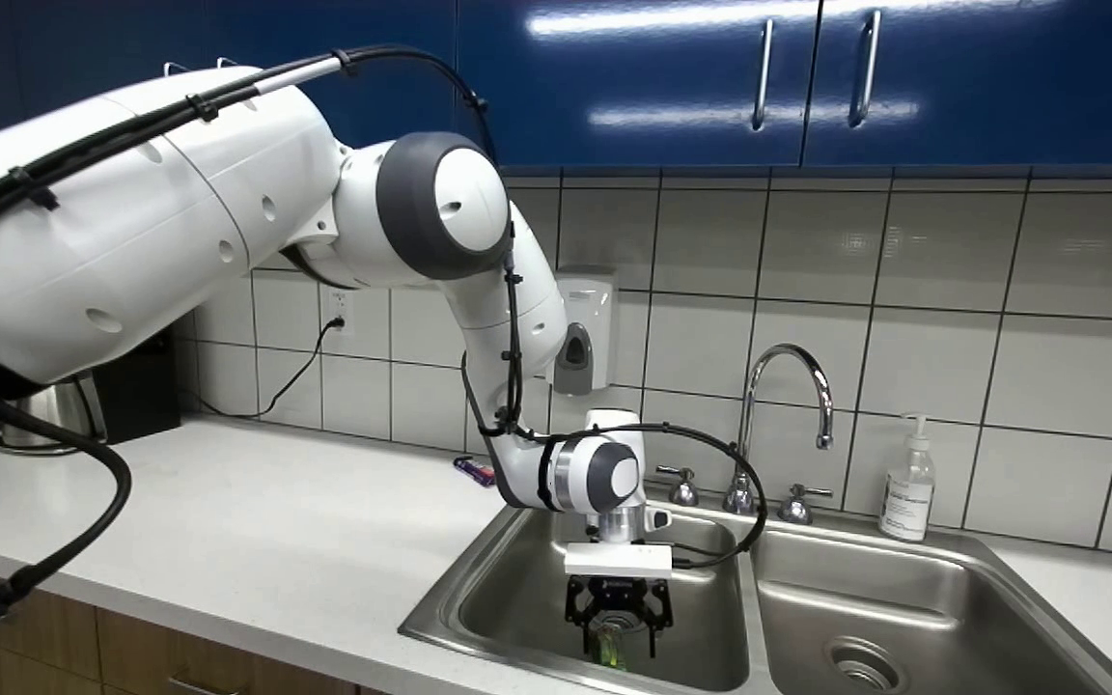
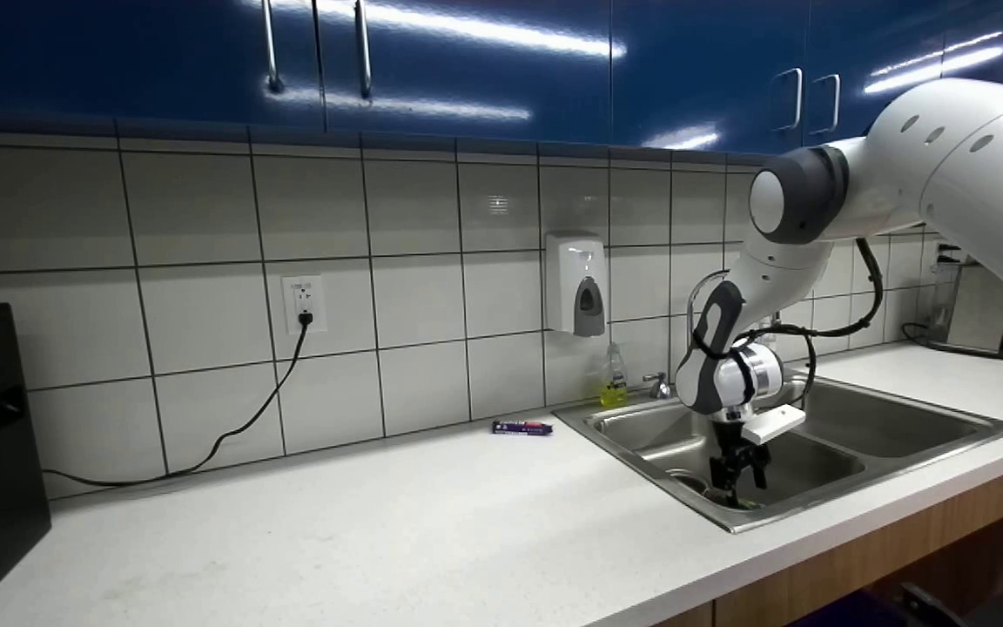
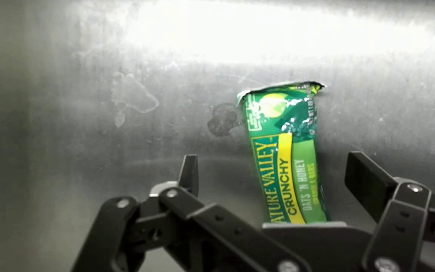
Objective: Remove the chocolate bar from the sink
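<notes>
The granola bar, a green packet with yellow and white lettering, lies flat on the steel floor of a basin of the sink. Its lower end is hidden behind the gripper body in the wrist view. My gripper is open above it, with one finger on each side of the packet and a gap on both sides. In an exterior view the gripper is down in the basin of the sink by the green packet. The packet is only partly visible below the gripper in an exterior view.
The basin walls and rim surround the gripper. The divider is beside it. A chrome faucet and handles stand behind. A pump bottle is at the sink's back edge. A thin purple packet lies on the counter.
</notes>
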### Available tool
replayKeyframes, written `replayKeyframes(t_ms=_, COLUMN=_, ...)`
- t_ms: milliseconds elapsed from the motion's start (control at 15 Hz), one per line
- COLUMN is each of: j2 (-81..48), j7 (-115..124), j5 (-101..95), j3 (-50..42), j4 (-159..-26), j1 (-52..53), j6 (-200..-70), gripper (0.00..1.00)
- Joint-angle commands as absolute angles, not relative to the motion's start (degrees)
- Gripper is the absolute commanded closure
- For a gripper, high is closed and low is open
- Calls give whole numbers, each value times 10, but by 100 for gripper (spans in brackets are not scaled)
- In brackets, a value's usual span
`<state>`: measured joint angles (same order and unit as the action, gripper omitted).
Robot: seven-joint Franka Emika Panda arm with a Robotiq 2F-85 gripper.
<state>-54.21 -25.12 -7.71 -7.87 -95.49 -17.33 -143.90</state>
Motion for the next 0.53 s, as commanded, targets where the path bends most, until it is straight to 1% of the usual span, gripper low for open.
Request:
replayKeyframes(t_ms=0, j2=-529, j7=-242, j5=-94, j3=-75, j4=-976, j1=-171, j6=-1453, gripper=0)
replayKeyframes(t_ms=467, j2=-522, j7=-241, j5=-104, j3=-73, j4=-1003, j1=-158, j6=-1486, gripper=0)
